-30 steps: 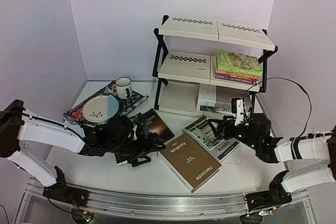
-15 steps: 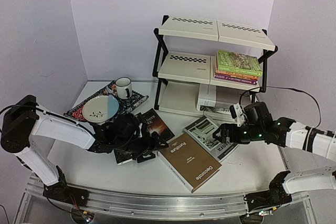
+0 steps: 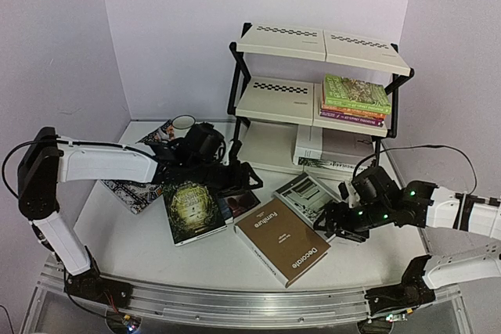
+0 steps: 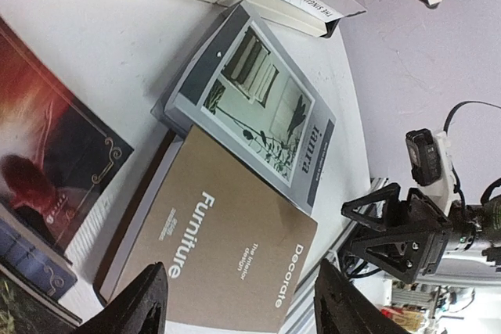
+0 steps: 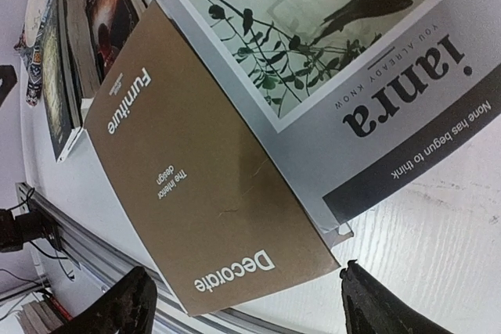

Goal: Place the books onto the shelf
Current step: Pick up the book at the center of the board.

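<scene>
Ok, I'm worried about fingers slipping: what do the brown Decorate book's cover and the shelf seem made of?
Decorate book: matte brown card or paper cover, no glare, one faint crease. Shelf: thin black frame, likely painted metal; smooth cream panels, perhaps plastic or coated board, hard to tell.

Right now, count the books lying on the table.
4: green book front-left, dark red novel beside it, brown Decorate in the middle, grey ianra right of it. More may be hidden beneath the left pair.
</scene>
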Available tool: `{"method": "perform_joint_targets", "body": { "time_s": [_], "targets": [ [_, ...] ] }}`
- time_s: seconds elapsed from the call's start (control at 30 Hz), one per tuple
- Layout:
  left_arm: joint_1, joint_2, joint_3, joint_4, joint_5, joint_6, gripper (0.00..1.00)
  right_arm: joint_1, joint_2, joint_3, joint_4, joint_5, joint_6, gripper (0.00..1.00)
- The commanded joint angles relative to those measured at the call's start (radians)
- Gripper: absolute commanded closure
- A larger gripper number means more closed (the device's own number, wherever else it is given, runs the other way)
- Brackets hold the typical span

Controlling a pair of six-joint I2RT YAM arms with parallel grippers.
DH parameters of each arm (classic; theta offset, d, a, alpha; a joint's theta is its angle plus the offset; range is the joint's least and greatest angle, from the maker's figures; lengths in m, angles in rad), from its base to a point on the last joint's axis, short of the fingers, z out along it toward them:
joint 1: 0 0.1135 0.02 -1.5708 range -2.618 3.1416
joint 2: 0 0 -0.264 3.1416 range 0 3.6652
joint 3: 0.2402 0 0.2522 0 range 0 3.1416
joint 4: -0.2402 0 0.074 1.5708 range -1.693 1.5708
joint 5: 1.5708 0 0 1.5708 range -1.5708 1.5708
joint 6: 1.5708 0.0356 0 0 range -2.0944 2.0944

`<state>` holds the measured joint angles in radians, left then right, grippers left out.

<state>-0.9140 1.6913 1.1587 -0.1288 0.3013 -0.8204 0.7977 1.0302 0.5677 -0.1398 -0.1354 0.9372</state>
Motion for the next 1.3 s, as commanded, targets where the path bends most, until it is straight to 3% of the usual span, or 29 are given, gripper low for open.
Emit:
{"method": "perform_joint_targets", "body": {
  "time_s": [0.0, 0.17, 0.23, 0.57, 0.97, 1.27],
  "targets": [
    [0.014, 0.108, 0.107, -0.142, 0.023, 0.182, 0.34, 0.010, -0.047, -0.057, -0.046, 0.069, 0.156, 0.22],
    [0.014, 0.214, 0.177, -0.169, 0.074, 0.255, 0.22, 0.021, -0.065, -0.100, -0.033, 0.052, 0.199, 0.25],
    [0.014, 0.237, 0.197, -0.172, 0.100, 0.268, 0.21, 0.027, -0.044, -0.105, -0.022, 0.030, 0.202, 0.28],
    [0.014, 0.327, 0.244, -0.196, 0.195, 0.300, 0.44, 0.044, 0.027, -0.134, 0.074, 0.000, 0.216, 0.48],
    [0.013, 0.320, 0.215, -0.196, 0.311, 0.243, 0.47, 0.051, 0.032, -0.147, 0.117, -0.005, 0.232, 0.51],
    [0.012, 0.228, 0.159, -0.195, 0.334, 0.210, 0.87, 0.052, 0.027, -0.156, 0.113, 0.005, 0.229, 0.52]
  ]
}}
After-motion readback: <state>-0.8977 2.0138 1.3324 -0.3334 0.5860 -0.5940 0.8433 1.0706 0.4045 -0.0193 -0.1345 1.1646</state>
